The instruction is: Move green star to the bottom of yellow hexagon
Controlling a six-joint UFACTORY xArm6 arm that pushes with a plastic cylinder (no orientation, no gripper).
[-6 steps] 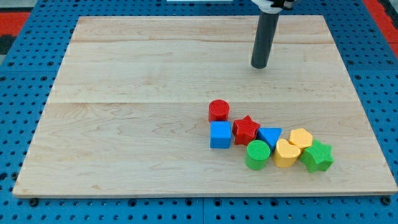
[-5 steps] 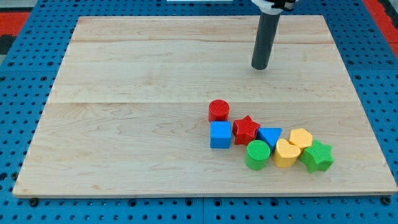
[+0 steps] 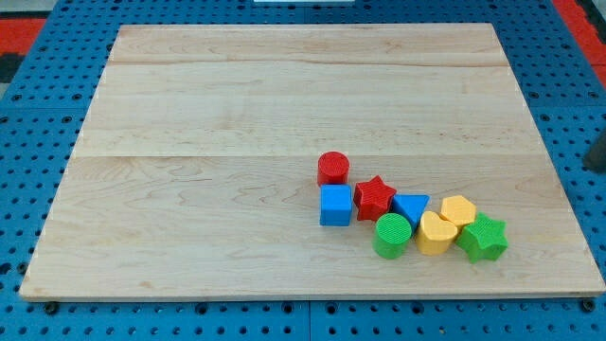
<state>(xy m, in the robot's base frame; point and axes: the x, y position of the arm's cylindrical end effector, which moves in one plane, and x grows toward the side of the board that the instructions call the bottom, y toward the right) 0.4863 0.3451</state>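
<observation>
- Rod had left the board's upper middle; only a dark sliver (image 3: 598, 152) showed at the view's right edge, tip partly visible, state unclear.
- Green star (image 3: 483, 238) touched the yellow hexagon (image 3: 458, 210), at its lower right.
- Yellow heart (image 3: 435, 233) sat left of the star.

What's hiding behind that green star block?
Behind the green star, toward the view's top, the yellow hexagon touches it. The star covers the hexagon's lower edge. My tip is partly visible.

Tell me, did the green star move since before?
No. The green star sits in the same spot near the wooden board's bottom right corner, against the yellow hexagon.
</observation>
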